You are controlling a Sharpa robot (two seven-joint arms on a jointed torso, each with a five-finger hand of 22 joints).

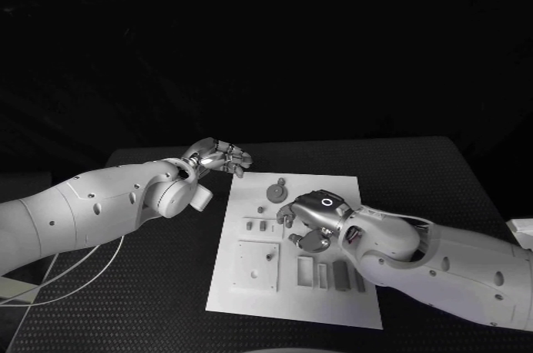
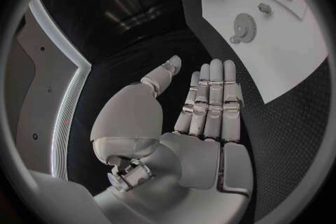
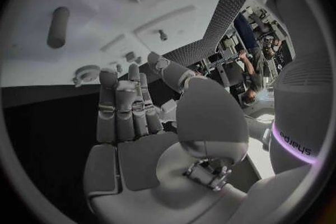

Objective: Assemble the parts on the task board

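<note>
The left hand point(image 1: 219, 156) hovers over the dark worktop point(image 1: 444, 176) just off the upper left corner of the white task board point(image 1: 328, 307), fingers straight, apart and empty. The right hand point(image 1: 314, 218) hangs over the board's middle, fingers extended, holding nothing. A grey gear part point(image 1: 274, 192) lies near the board's top edge, beside the right hand.
</note>
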